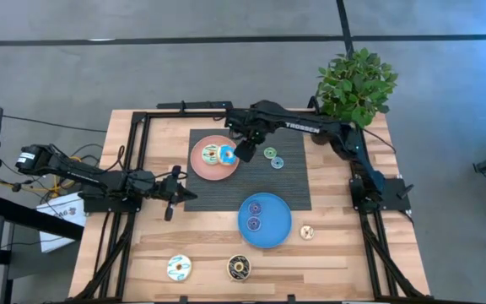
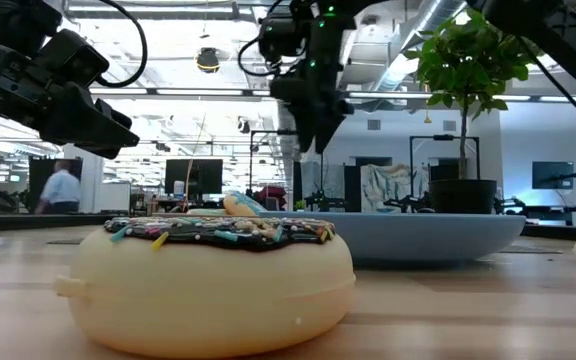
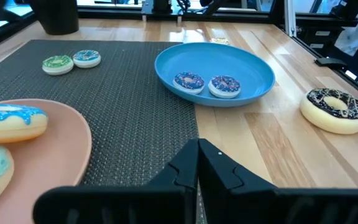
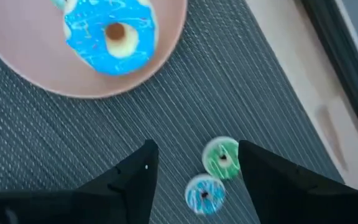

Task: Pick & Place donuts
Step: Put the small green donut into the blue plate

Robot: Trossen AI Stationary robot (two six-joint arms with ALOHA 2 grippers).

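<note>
The right gripper [image 1: 247, 152] is hanging with its fingers apart beside the pink plate [image 1: 202, 169], where a big blue donut [image 4: 110, 34] is lying, while the left gripper [image 1: 174, 192] is waiting with fingers together at the mat's [image 1: 218, 196] edge.

We see a pink plate [image 1: 202, 168] holding a bright-blue-iced donut [image 4: 110, 34], a blue plate [image 1: 280, 230], a dark woven mat [image 1: 292, 187], small green [image 4: 221, 158] and blue [image 4: 204, 194] donuts, and a cream donut with dark sprinkled icing [image 3: 335, 109].
</note>
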